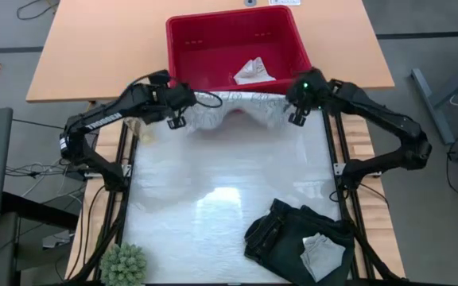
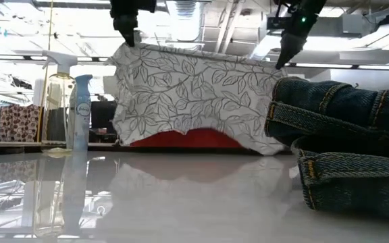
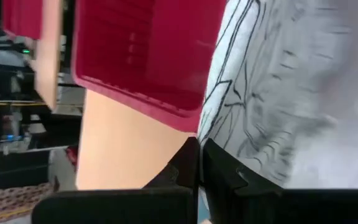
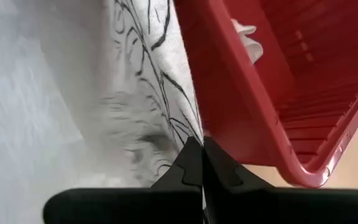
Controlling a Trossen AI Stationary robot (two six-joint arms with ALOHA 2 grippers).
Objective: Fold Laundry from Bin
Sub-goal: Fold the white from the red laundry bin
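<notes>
Both arms held the leaf cloth (image 1: 237, 107) stretched in the air just before the bin (image 1: 189, 40), left hand (image 1: 175, 121) and right hand (image 1: 296, 117) each pinched shut on a top corner; lowering it evenly, keeping it taut, would probably lay it flat on the table (image 1: 213, 183).

One red bin (image 1: 185, 36), one leaf-patterned cloth (image 2: 194, 91), two small whitish cloths (image 1: 253, 72), one dark denim garment (image 1: 281, 230), two spray bottles (image 2: 80, 111), one small green plant (image 1: 124, 264), and two grippers (image 1: 176, 121).
</notes>
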